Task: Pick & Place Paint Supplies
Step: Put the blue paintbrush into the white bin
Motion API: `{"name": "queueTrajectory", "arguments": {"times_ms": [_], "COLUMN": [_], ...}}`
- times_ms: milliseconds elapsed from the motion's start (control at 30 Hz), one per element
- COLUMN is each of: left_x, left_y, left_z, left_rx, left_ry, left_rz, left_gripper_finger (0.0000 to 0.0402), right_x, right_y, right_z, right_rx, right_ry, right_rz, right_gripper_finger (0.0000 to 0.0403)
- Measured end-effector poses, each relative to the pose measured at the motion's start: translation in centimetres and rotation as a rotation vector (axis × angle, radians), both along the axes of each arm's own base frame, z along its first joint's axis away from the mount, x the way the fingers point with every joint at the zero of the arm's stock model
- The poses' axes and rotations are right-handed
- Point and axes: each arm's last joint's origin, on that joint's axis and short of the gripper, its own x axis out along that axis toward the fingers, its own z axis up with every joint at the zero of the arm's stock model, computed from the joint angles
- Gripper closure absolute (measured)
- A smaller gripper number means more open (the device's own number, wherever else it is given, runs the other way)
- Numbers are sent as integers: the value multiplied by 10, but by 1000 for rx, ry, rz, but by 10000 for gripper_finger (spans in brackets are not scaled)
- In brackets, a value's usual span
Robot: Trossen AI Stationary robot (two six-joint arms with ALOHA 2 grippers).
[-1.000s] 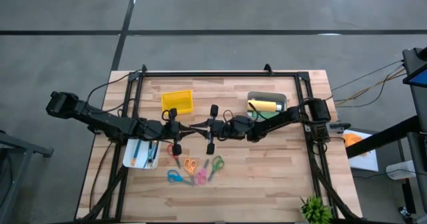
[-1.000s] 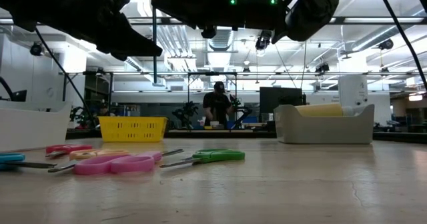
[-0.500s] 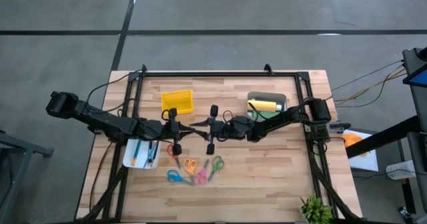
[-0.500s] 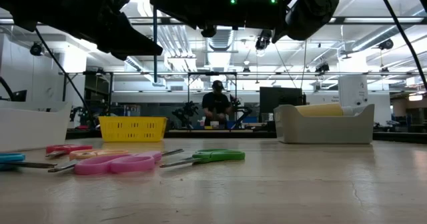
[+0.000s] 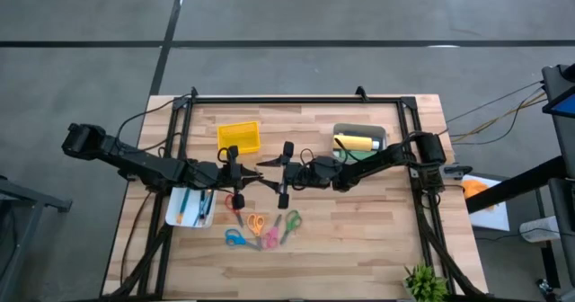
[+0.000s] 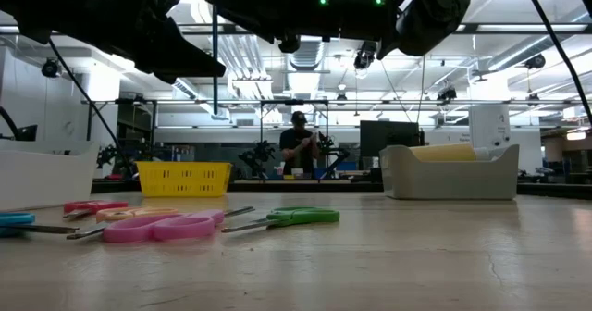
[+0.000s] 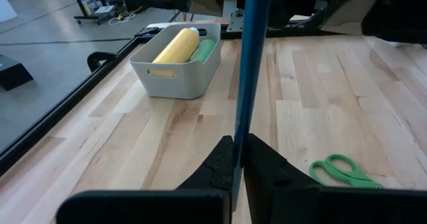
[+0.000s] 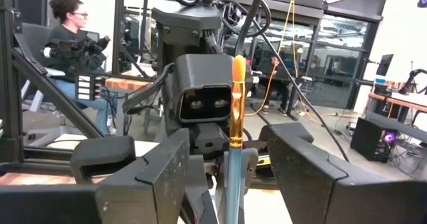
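Left gripper (image 7: 239,159) sits mid-table, above the surface, fingers pinched shut on a teal-shafted brush (image 7: 248,77); the shaft stands upright, crossing the jaws. Right gripper (image 8: 227,159) faces it nose to nose at the table's centre, jaws spread wide with clear gaps either side of the same brush, whose orange ferrule and tip (image 8: 236,104) stand between the two fingers without touching them. So the brush hangs from the left grip only.

Grey bin (image 5: 359,131) near the table's right rear edge holds the yellow paint bottle (image 7: 177,45) lying on its side with a green bottle (image 7: 205,49) beside it. White tray (image 5: 191,208) by the left edge holds a few stick-like brushes or pens. Yellow basket (image 5: 238,137) sits toward the rear, left of centre. Several coloured scissors (image 5: 260,227) lie fanned out near the front edge.
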Motion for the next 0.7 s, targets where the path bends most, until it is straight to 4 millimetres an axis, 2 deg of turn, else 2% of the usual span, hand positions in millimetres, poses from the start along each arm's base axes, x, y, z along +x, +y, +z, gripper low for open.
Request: {"name": "queueTrajectory", "arguments": {"times_ms": [533,700], "left_x": [-1,-1], "left_y": [0,0], "left_z": [-3,-4], "left_rx": [-4,-2], "left_ry": [28,39], "left_rz": [3,3], "left_gripper_finger": [388,388], "right_x": [-4,-13], "right_y": [0,-1], "right_z": [-4,1], "right_rx": [95,100], "right_ry": [9,26], "right_rz": [14,13], "right_gripper_finger": [202,202]}}
